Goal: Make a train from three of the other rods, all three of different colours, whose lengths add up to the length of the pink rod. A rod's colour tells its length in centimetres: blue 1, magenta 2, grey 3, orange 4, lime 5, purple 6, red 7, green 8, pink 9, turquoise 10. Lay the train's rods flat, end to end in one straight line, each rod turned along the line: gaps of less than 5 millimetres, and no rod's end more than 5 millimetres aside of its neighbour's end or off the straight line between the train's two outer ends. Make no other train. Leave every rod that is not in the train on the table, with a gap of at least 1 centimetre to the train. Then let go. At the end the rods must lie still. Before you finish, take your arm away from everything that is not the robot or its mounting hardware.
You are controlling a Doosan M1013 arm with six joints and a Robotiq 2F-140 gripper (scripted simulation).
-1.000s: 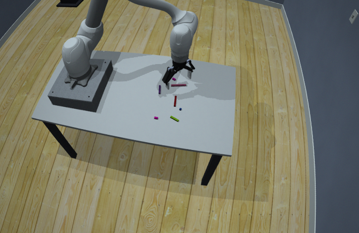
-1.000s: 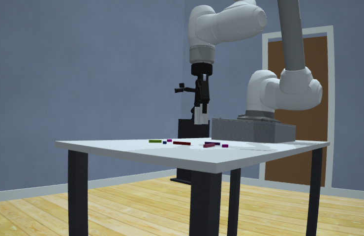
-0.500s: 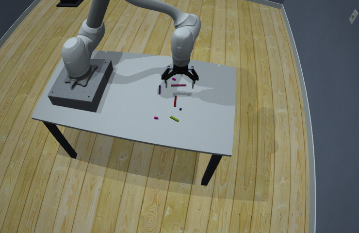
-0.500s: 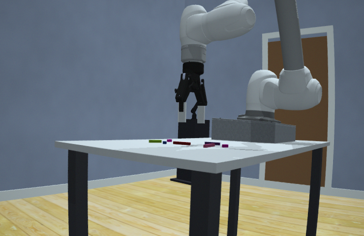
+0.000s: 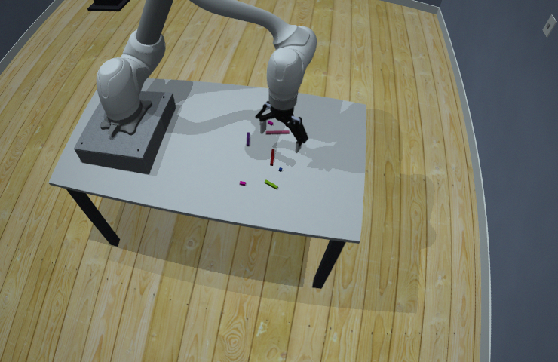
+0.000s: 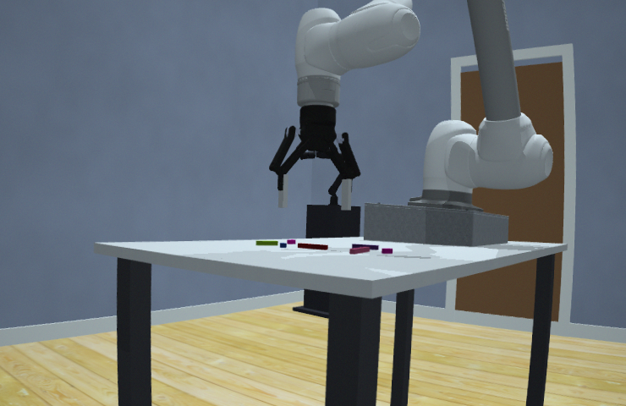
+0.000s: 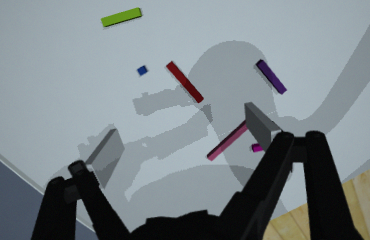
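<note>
The pink rod (image 5: pixel 277 132) lies flat on the white table, with a short magenta rod (image 5: pixel 270 123) just behind it. A purple rod (image 5: pixel 248 138) lies to its left, a red rod (image 5: pixel 271 156) in front of it, then a small blue rod (image 5: pixel 280 169). A lime rod (image 5: pixel 271 184) and a second magenta rod (image 5: pixel 242 182) lie nearer the front edge. All rods lie apart from one another. My gripper (image 5: pixel 280 137) (image 6: pixel 314 205) is open and empty, hanging well above the table over the pink rod. The wrist view shows the pink rod (image 7: pixel 227 141), red (image 7: pixel 184 82), purple (image 7: pixel 271 76), blue (image 7: pixel 141 70) and lime (image 7: pixel 121 17).
The arm's grey base block (image 5: pixel 126 130) stands on the table's left end. A dark box (image 6: pixel 332 221) stands behind the table. The table's far edge is well behind the pink rod.
</note>
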